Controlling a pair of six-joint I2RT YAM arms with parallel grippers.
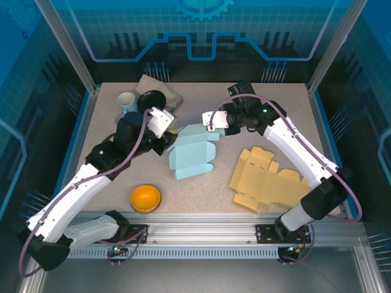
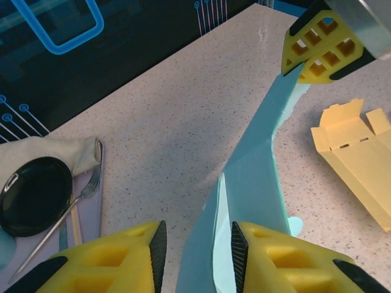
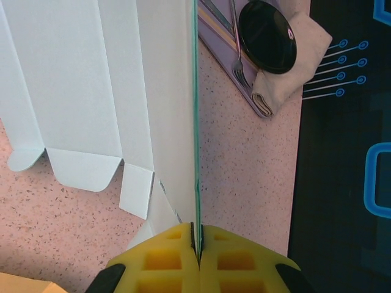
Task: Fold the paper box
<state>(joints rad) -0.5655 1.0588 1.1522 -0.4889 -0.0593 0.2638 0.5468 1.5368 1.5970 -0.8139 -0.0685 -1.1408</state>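
Speckled table [image 1: 201,195] holds the blue paper box [image 1: 192,155] in its middle. My right claw [image 3: 197,241] is pinched tight on one box edge. My left claw [image 2: 197,237] sits with jaws apart around another part. If I pull hard, that thin paper may rip or slide away.

The left arm [image 1: 73,195] and right arm [image 1: 299,146] have white shells, black joints and purple cables; left hand [image 2: 197,250] and right hand [image 3: 197,244], yellow latticed fingers [image 2: 122,259].
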